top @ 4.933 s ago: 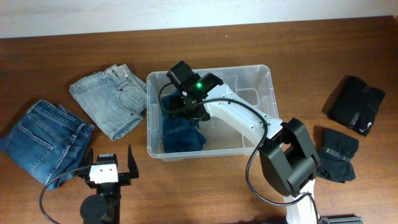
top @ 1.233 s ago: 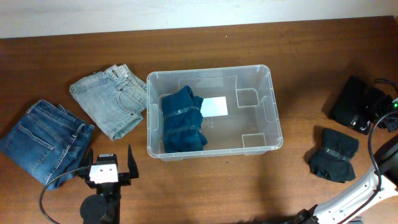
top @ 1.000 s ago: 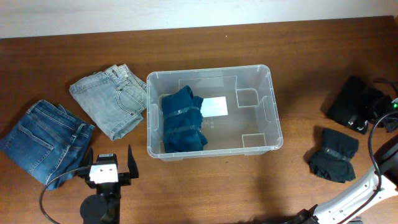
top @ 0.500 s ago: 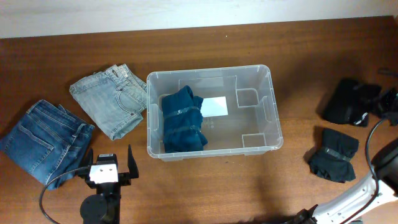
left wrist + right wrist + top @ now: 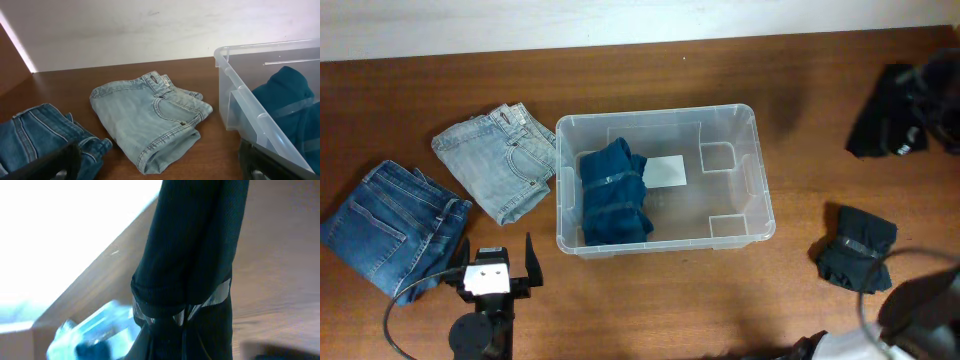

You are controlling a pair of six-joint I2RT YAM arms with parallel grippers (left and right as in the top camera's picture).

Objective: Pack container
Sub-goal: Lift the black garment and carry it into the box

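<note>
Brown wooden table (image 5: 650,300) runs up to a white wall (image 5: 520,25) at the far edge. From overhead the container (image 5: 750,190) sits mid-table. A teal bundle (image 5: 614,195) lies in its left half beside a white label (image 5: 665,172) on the base. Left of it lie pale jeans (image 5: 495,160) and, nearer and further left, dark jeans (image 5: 385,225).

The left gripper (image 5: 498,247) rests at the near edge, fingers spread wide with nothing between them; the container is just to its far right. Its wrist view adds a side look at the container's rolled rim and corner, with the pale jeans close beside that wall.

Overhead shows the right gripper (image 5: 932,80) only as a blur at the far right, well apart from the container, clenched on a black garment (image 5: 890,125). The right wrist view shows that garment hanging down and in the middle of the frame, a pale band across its folds; the fingers themselves are hidden. A second black bundle (image 5: 857,248) lies on the table at the near right.
</note>
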